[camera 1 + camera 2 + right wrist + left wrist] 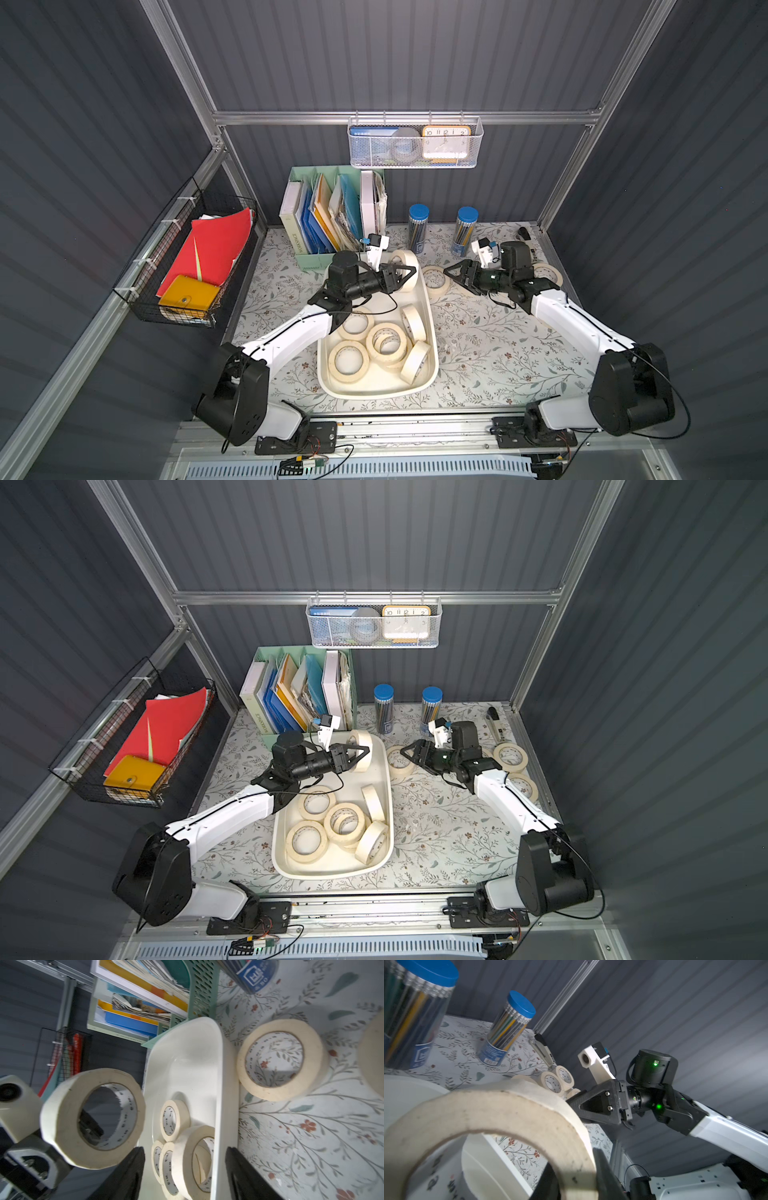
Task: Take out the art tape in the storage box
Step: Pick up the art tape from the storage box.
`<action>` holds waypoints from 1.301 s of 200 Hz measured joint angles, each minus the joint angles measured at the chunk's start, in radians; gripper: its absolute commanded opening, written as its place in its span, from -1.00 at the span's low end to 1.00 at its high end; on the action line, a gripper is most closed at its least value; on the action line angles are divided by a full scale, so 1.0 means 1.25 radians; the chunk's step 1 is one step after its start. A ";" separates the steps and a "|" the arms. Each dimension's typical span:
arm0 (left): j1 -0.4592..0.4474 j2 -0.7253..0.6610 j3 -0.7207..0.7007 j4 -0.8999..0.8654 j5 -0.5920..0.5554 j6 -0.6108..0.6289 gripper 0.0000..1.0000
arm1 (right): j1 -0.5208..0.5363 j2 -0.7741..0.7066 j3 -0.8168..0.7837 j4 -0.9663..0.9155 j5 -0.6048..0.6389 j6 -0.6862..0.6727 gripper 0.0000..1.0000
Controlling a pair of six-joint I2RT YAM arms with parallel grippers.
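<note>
Wide bare table [498, 353] spot btwn storage box [376, 388] & right arm [573, 316]. Back crowded: file rack [320, 262], 2 pencil jars [417, 228], loose tape rolls [435, 280].

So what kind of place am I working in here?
Looks like a mock study desk inside a framed test cell: a mint-green file organiser of books, blue-lidded pencil tubs, and a clock in a hanging mesh basket on the aluminium frame.
</note>
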 measured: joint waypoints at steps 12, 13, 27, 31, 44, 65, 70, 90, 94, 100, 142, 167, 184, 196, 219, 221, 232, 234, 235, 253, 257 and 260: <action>0.013 0.020 -0.030 0.121 0.035 -0.069 -1.00 | 0.003 0.011 -0.006 0.085 -0.027 0.049 0.35; 0.015 0.023 -0.032 0.135 0.038 -0.076 -1.00 | 0.003 0.013 -0.006 0.096 -0.030 0.055 0.35; 0.025 0.054 -0.050 0.265 0.065 -0.150 -1.00 | 0.008 0.035 -0.007 0.182 -0.056 0.105 0.35; 0.028 0.063 -0.054 0.305 0.071 -0.173 -1.00 | 0.011 0.045 -0.007 0.211 -0.064 0.123 0.34; 0.032 0.096 -0.055 0.424 0.087 -0.241 -1.00 | 0.018 0.072 -0.007 0.280 -0.082 0.165 0.35; 0.033 0.132 -0.054 0.572 0.106 -0.323 -1.00 | 0.036 0.123 -0.007 0.377 -0.103 0.229 0.34; 0.033 0.139 -0.053 0.596 0.110 -0.337 -1.00 | 0.041 0.134 -0.007 0.397 -0.108 0.244 0.34; 0.033 0.152 -0.052 0.654 0.124 -0.374 -1.00 | 0.066 0.169 -0.002 0.457 -0.117 0.290 0.34; 0.033 0.152 -0.052 0.659 0.125 -0.378 -1.00 | 0.070 0.175 -0.001 0.466 -0.118 0.296 0.34; 0.033 0.152 -0.052 0.667 0.128 -0.384 -1.00 | 0.080 0.182 0.004 0.478 -0.120 0.306 0.34; 0.043 0.151 -0.033 0.669 0.130 -0.382 -1.00 | 0.144 0.257 0.069 0.573 -0.123 0.367 0.26; 0.042 0.151 -0.030 0.652 0.132 -0.378 -1.00 | 0.178 0.302 0.097 0.638 -0.129 0.414 0.03; 0.038 0.151 -0.030 0.632 0.145 -0.362 -1.00 | 0.200 0.328 0.116 0.666 -0.133 0.435 0.01; 0.037 0.151 -0.027 0.614 0.151 -0.348 -1.00 | 0.209 0.336 0.122 0.674 -0.135 0.442 -0.22; 0.038 0.143 -0.008 0.574 0.146 -0.347 -1.00 | 0.213 0.341 0.122 0.686 -0.137 0.414 -0.73; 0.038 0.142 -0.007 0.570 0.146 -0.347 -1.00 | 0.213 0.341 0.122 0.685 -0.134 0.409 -0.76; 0.038 0.135 -0.006 0.547 0.148 -0.341 -0.82 | 0.213 0.338 0.122 0.675 -0.132 0.388 -0.84; 0.038 0.133 -0.006 0.543 0.149 -0.337 -0.77 | 0.213 0.337 0.122 0.672 -0.131 0.385 -0.84; 0.038 0.132 -0.006 0.537 0.150 -0.333 -0.75 | 0.213 0.336 0.122 0.669 -0.132 0.383 -0.84; 0.038 0.104 -0.001 0.443 0.150 -0.271 -0.43 | 0.212 0.314 0.122 0.584 -0.117 0.325 -1.00; 0.038 0.092 0.004 0.401 0.149 -0.244 -0.30 | 0.212 0.306 0.122 0.558 -0.111 0.307 -1.00; 0.037 0.084 0.007 0.374 0.149 -0.227 -0.19 | 0.212 0.300 0.123 0.539 -0.107 0.296 -1.00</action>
